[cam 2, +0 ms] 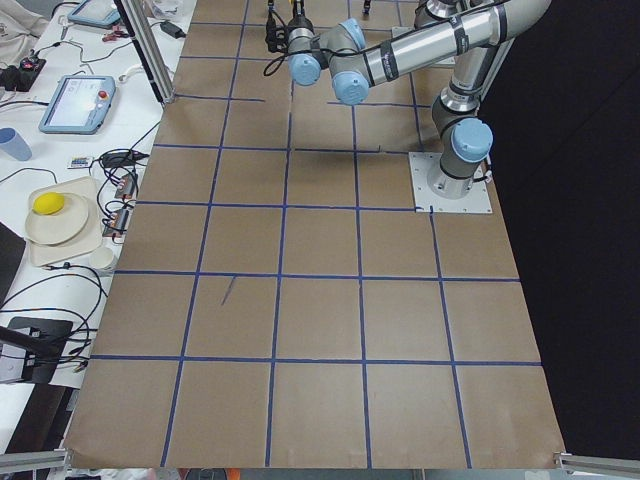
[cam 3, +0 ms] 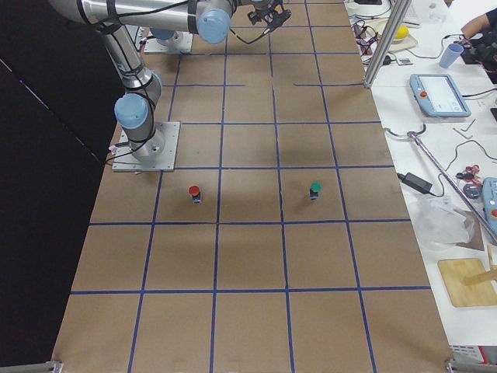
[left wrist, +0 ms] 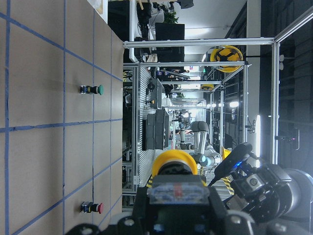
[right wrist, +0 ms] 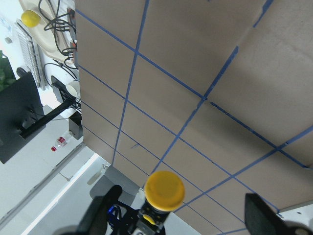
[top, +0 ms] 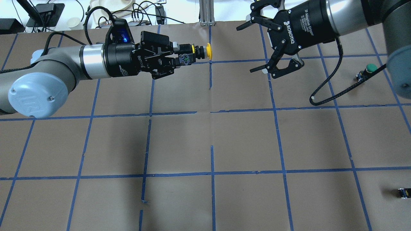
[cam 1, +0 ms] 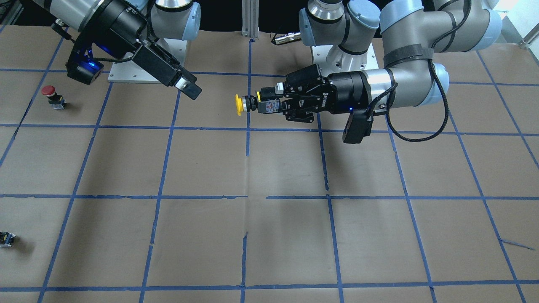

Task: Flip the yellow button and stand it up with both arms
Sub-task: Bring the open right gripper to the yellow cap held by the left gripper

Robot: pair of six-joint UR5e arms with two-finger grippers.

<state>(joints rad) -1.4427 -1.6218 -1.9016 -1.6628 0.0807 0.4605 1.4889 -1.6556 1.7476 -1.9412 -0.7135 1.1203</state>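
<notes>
While the left arm is hanging stretched out level in the air above the desk, its silver-grey forearm and black wrist are lying almost horizontal, coming in from the left of the overhead view and pointing right. The left tool at its end is clamping the boxy body of the yellow button between its two fingers. The button is being held on its side, clear of the desk, with its cap facing right toward the other arm.

The right arm is coming in from the far right corner of the overhead view, bending down and left. The right tool is standing wide open, its two black fingers spread far apart and holding nothing. It is facing the yellow cap from the right, near it but not touching.

The button is showing a smooth, round, mushroom-shaped yellow cap, a black ribbed collar, and a black and grey block carrying a small label. Both arms are made of round metal tubes with light-blue joint caps, and a blue light is glowing on each wrist. The desk is covered in matte brown paper marked into squares by blue tape.

On the right part of the desk, a red button and a green button are standing upright, well apart. The red button's base is just showing at the right edge of the overhead view.
</notes>
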